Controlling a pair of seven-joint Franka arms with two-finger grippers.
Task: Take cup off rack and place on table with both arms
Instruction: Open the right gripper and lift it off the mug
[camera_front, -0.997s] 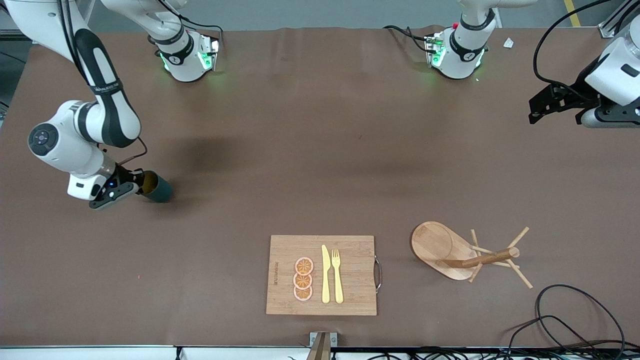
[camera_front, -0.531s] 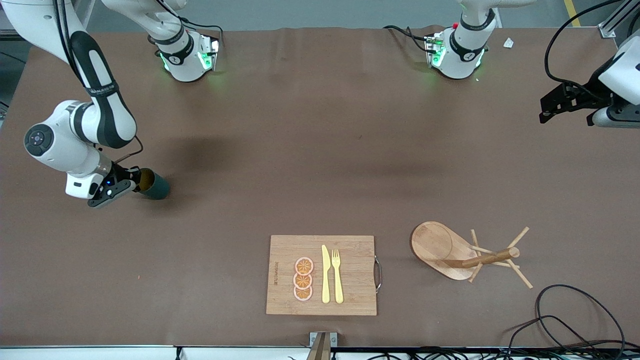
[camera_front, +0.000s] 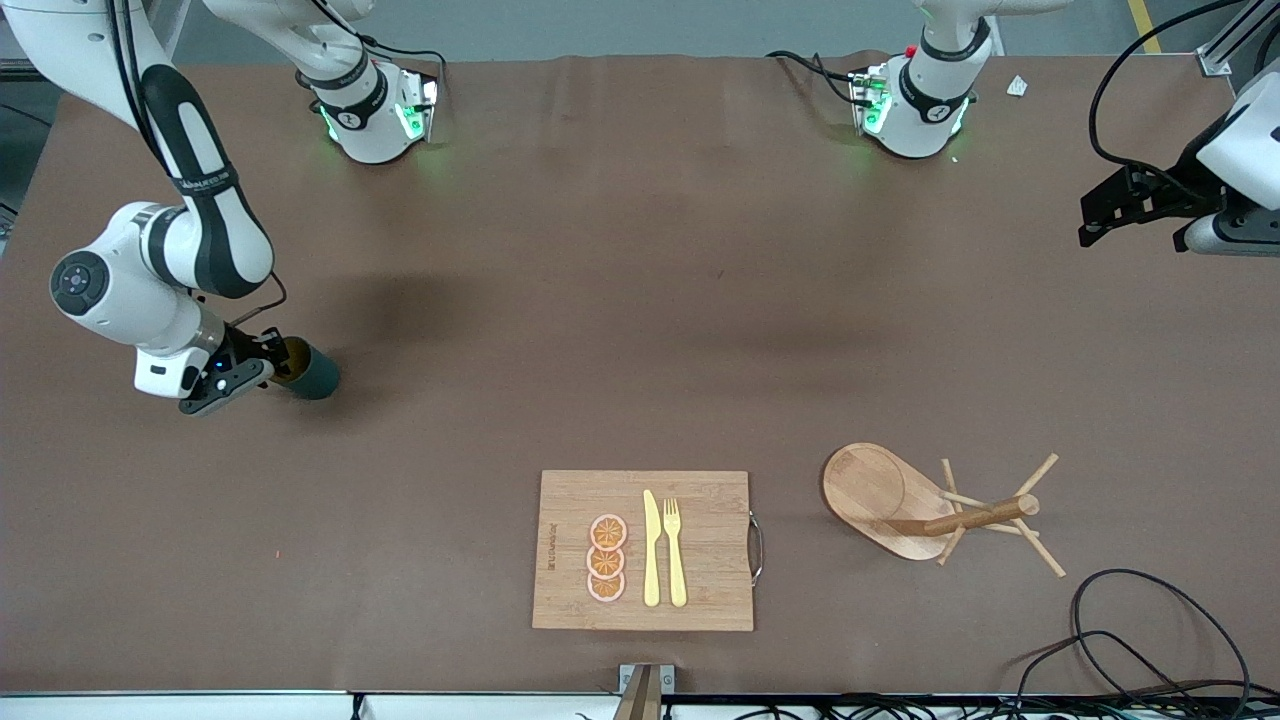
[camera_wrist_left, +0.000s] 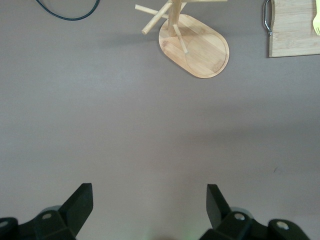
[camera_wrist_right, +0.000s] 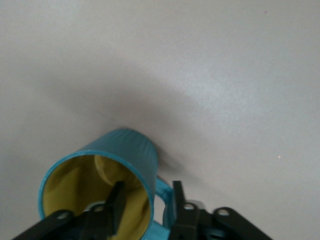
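Barely anything has shifted over the last half second: my right gripper (camera_front: 262, 372) has eased a touch toward the table (camera_front: 620, 330) with the cup (camera_front: 308, 372), and my left arm has held where it was after drawing back toward its own end a moment before.

My right gripper is opening to let go of the dark teal mug's rim, one finger inside against the yellowish wall and the other outside beside the handle. The right wrist view makes that plain: the cup (camera_wrist_right: 107, 185) tips away from the camera with its mouth facing me, and the finger (camera_wrist_right: 118, 201) inside shows dark against the tan lining. From the front view I see only the cup lying at an angle low over the table toward the right arm's end, its base at about four o'clock from my fingers; whether it touches the surface I cannot tell.

My left gripper (camera_front: 1118, 205) waits above the table's edge at the left arm's end, jaws spread wide and holding nothing. The left wrist view shows both fingertips (camera_wrist_left: 80, 199) far apart over bare brown sheet, with the mug tree (camera_wrist_left: 192, 40) standing well apart.

From the front, the rack (camera_front: 905, 500) stands with bare pegs, at three o'clock from the bamboo cutting board (camera_front: 643, 550), which carries orange slices (camera_front: 606, 558), a yellow knife (camera_front: 651, 548) and a yellow fork (camera_front: 675, 550).
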